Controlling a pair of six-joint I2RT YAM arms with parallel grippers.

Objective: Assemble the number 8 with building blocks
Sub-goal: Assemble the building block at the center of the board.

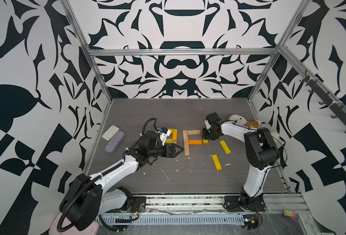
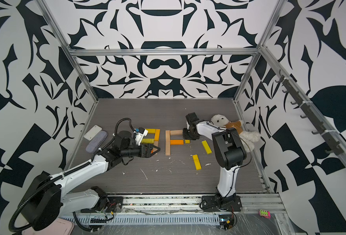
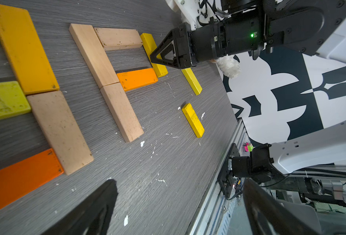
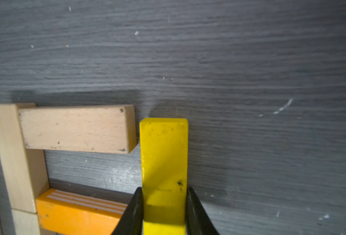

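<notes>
Jaws of the right arm pinch the yellow plank [image 4: 164,158] by its long sides near one end in the right wrist view. Its free end sits just beside the tan top plank [image 4: 76,129], with a thin gap, and the orange plank [image 4: 76,211] ends right against one black finger [image 4: 135,207]. That is the likely trouble. A finger spreading toward the orange plank on release could shove it out of line, and a plank clinging to a pad would twist off its spot. I cannot tell whether the yellow plank lies fully flat.

From the left wrist view, this plank closes the open side of the upper loop, opposite the tan upright planks [image 3: 105,81]. The left arm's jaws are spread wide and empty, their fingers [image 3: 86,213] well above the table near the lower upright, so a careless downward sweep could knock it askew. A loose yellow plank [image 3: 192,81] lies just beside the right jaws and a second loose yellow plank [image 3: 193,120] lies farther off. Both seem needed for the unfinished lower loop.

In both top views the surface [image 1: 168,114] is grey wood-grain board flecked with white scraps. It is boxed in by black-and-white patterned walls [image 1: 178,71] on an aluminium frame [image 1: 180,51]. A second group of planks [image 1: 174,135] lies by the left arm, with a white case [image 1: 110,132] and a grey case [image 1: 114,141] beyond it. A plush toy [image 2: 229,125] lies behind the right arm.
</notes>
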